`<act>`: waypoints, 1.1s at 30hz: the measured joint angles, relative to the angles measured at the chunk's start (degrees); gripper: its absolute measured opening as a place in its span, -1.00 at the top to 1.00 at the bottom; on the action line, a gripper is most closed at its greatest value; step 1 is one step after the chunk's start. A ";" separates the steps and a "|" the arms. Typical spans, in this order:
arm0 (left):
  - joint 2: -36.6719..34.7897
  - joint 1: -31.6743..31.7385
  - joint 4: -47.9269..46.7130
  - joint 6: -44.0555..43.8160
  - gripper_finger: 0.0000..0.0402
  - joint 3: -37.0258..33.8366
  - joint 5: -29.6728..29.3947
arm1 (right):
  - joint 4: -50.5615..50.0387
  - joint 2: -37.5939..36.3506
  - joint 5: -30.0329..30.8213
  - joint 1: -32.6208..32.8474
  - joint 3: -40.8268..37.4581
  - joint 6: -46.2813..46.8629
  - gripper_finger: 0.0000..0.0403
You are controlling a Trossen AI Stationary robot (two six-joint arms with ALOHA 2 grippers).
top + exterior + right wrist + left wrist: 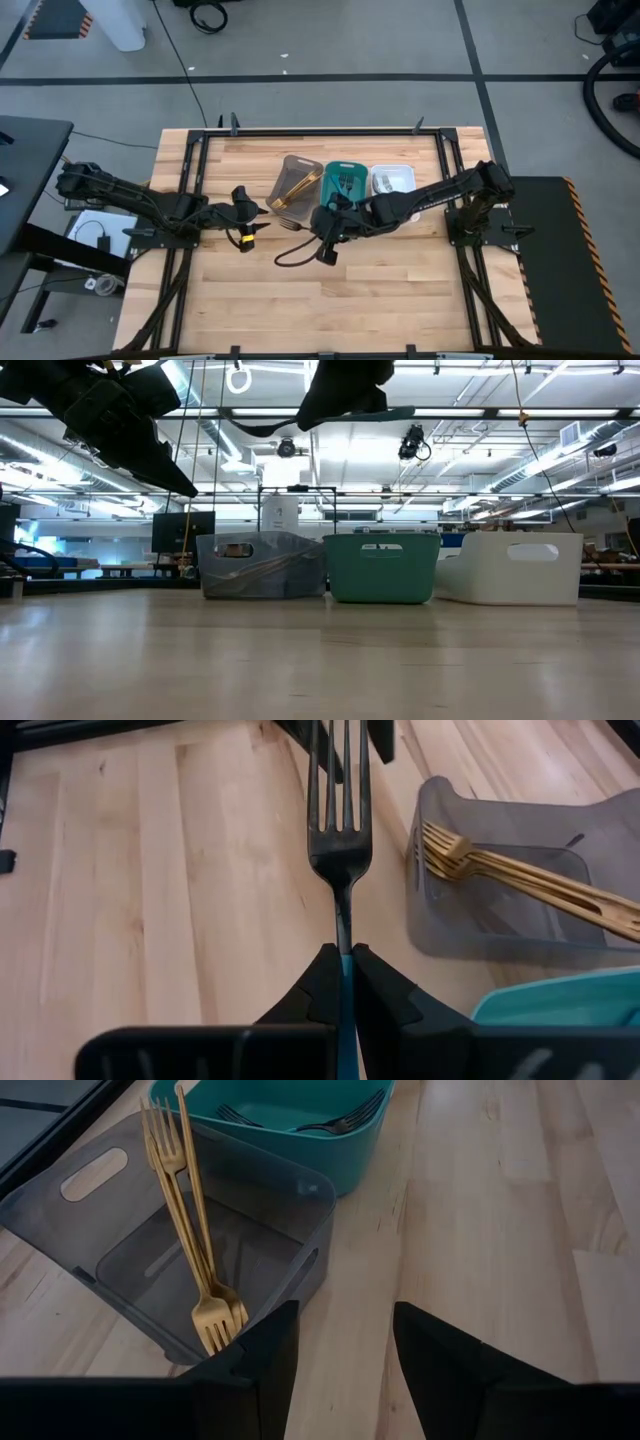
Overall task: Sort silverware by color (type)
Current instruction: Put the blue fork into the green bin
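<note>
My right gripper (343, 970) is shut on a dark fork (340, 820) with a blue handle. It holds the fork high over the table in front of the teal tray (345, 182); in the low view the fork (330, 420) shows near the top. My left gripper (345, 1350) is open and empty, just off the near corner of the grey-brown tray (200, 1250). Gold forks (190, 1210) lean inside that tray, one with its head up at the rim. Dark forks (340, 1122) lie in the teal tray. My right gripper pinches the fork's blue handle (345, 982) between its two fingers. The fork runs straight out ahead along the fingers, tines (338, 770) toward the table's left. It is lifted clear of the table and about level.
The three trays stand side by side at the table's far middle: grey-brown (297, 183), teal, white (393, 180). The white one holds some pieces. Bare wood lies in front of the trays (330, 300). Black frame rails (190, 170) run along the table's left and right.
</note>
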 joint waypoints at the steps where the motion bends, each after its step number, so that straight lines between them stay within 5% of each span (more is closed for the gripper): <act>1: 0.00 0.02 0.00 0.01 0.14 0.00 -0.02 | -0.18 0.00 0.00 -0.22 0.00 0.31 0.90; 33: 0.00 0.02 -0.02 0.02 0.14 0.00 -0.01 | -11.63 0.00 19.25 -4.15 0.02 12.69 0.90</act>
